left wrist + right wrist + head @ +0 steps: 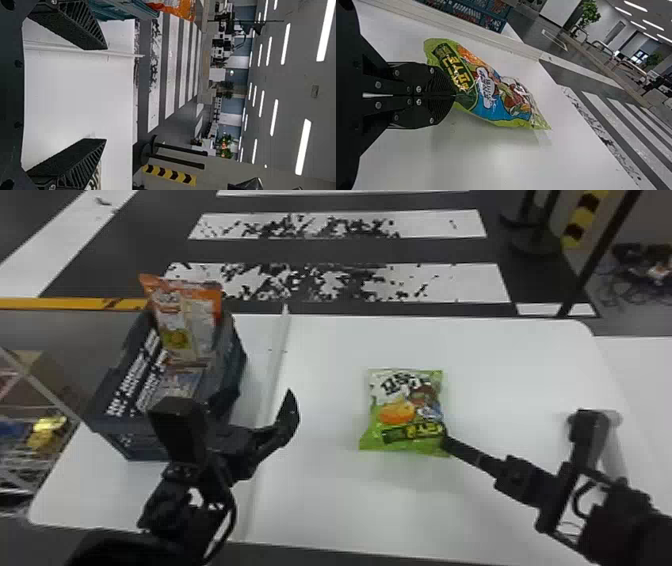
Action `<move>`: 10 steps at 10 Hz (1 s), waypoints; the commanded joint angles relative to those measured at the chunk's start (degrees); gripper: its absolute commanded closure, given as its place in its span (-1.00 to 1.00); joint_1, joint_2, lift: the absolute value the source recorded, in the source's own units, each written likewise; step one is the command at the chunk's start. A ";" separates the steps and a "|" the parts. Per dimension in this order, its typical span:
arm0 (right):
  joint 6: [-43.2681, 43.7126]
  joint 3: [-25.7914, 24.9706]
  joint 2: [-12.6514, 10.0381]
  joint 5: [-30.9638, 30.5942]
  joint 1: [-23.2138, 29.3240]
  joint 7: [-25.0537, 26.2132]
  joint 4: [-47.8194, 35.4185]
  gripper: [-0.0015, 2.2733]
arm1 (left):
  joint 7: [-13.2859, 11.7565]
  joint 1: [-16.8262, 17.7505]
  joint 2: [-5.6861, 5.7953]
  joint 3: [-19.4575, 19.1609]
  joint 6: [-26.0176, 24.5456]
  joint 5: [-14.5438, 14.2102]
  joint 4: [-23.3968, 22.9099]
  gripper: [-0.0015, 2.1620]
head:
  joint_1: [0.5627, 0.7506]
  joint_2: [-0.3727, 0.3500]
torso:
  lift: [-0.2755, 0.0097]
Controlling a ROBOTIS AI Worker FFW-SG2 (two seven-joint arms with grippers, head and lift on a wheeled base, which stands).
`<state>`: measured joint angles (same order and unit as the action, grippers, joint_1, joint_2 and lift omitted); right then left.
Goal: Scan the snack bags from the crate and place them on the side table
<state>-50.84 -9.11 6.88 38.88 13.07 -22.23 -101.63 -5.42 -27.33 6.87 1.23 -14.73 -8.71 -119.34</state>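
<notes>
Head view — right claw (446, 442) pinches the green snack bag (406, 405).

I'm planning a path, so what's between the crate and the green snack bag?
In the head view, the table's pale ridge and one finger of the open left gripper.

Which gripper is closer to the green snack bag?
Right. The right gripper holds the green snack bag by its near right corner; the left gripper hangs open to the bag's left, near the crate.
</notes>
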 commanded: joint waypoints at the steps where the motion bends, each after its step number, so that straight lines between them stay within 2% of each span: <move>1: -2.21 -2.40 0.15 -0.65 0.29 0.61 -5.07 0.99 | -0.21 0.00 0.34 0.00 -0.18 -0.17 -0.19 -0.96 | 0.41 0.21 | 0.36; 3: -5.02 -2.05 1.82 -9.44 -0.06 3.95 -14.38 0.99 | -0.21 0.00 0.52 0.09 -0.18 -0.26 -0.19 -0.96 | 0.41 0.14 | 0.36; 5: -5.90 2.78 4.81 -22.36 -0.06 6.85 -22.12 0.99 | -0.21 0.00 0.52 0.18 -0.35 -0.26 -0.28 -0.96 | 0.41 0.01 | 0.36; 7: -5.90 10.52 7.89 -37.30 -0.24 7.82 -25.28 0.99 | -0.21 0.00 0.43 0.18 -0.70 -0.26 -0.28 -0.96 | 0.41 -0.06 | 0.36; 10: -7.30 28.10 13.86 -65.69 -2.34 5.36 -25.72 0.99 | -0.21 0.08 0.25 0.18 -0.88 -0.17 -0.10 -0.96 | 0.41 -0.05 | 0.36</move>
<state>-57.46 15.13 19.59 -20.74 11.21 -16.76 -127.39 -5.63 -27.32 7.12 1.41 -15.57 -8.91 -119.46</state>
